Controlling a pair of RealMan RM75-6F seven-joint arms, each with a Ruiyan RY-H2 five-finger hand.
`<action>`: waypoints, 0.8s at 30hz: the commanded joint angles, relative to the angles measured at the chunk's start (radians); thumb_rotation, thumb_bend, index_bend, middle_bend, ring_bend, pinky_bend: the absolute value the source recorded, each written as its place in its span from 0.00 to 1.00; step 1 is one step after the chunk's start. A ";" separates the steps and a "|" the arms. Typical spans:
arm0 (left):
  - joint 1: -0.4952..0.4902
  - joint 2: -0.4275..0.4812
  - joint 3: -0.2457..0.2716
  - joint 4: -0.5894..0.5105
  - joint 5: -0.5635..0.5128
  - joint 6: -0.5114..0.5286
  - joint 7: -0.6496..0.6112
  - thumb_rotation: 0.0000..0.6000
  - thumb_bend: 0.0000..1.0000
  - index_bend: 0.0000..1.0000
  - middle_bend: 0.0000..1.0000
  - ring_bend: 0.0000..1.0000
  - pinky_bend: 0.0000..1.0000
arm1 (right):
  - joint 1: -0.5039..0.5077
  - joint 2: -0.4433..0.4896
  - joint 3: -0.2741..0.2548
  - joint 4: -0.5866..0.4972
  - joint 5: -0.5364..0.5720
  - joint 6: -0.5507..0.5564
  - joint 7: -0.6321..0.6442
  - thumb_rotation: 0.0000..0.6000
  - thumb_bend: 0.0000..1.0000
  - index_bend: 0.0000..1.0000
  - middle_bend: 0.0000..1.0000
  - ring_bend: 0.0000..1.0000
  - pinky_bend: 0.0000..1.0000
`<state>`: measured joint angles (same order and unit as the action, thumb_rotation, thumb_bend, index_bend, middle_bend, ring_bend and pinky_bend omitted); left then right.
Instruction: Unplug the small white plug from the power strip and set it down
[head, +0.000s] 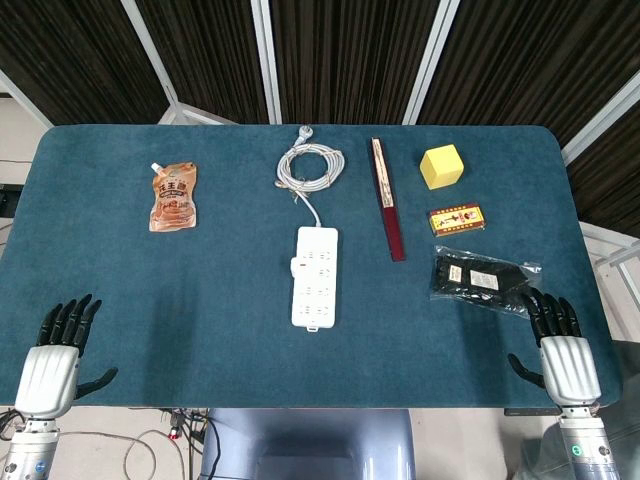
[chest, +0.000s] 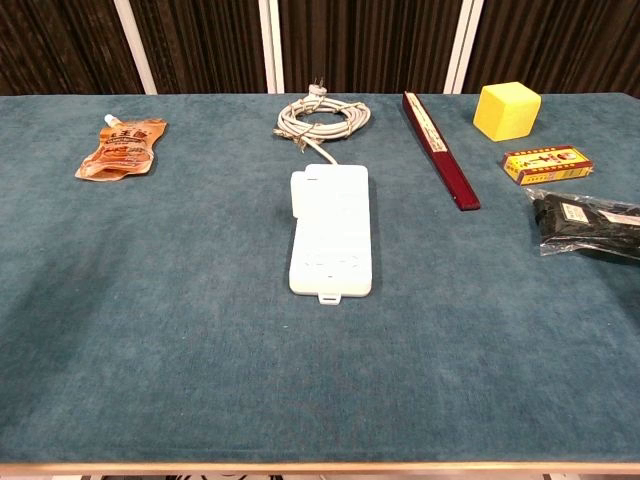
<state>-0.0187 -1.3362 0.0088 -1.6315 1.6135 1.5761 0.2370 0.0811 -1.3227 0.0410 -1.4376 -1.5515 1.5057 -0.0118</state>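
White power strip (head: 315, 277) lies at the centre of a teal cloth table (head: 200, 330), its coiled cord (head: 310, 166) at 12 o'clock; the small white plug (head: 297, 266) sits on its left edge, toward the cord end, at 9 o'clock. Both hands rest empty with fingers spread at the near edge, the left hand (head: 57, 350) at 7 o'clock and the right hand (head: 560, 345) at 5 o'clock (neither touches the strip). The left hand seems better placed to pinch the plug's sides and pull; the strip will likely shift unless the right hand pins it.
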 joint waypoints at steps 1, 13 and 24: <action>0.000 0.000 0.000 0.000 -0.001 -0.001 -0.001 1.00 0.00 0.00 0.00 0.00 0.05 | 0.000 0.000 0.000 0.000 0.000 0.000 0.000 1.00 0.30 0.00 0.00 0.00 0.00; -0.004 0.003 0.001 -0.012 0.002 -0.005 -0.006 1.00 0.00 0.00 0.00 0.00 0.05 | 0.001 0.006 -0.008 -0.011 -0.015 0.001 0.008 1.00 0.30 0.00 0.00 0.00 0.00; -0.008 0.007 0.000 -0.014 -0.009 -0.019 -0.003 1.00 0.00 0.00 0.00 0.00 0.05 | 0.012 0.008 -0.005 -0.019 -0.043 0.012 0.025 1.00 0.30 0.00 0.00 0.00 0.00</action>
<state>-0.0269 -1.3297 0.0082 -1.6453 1.6045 1.5574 0.2337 0.0909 -1.3142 0.0353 -1.4543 -1.5921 1.5198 0.0105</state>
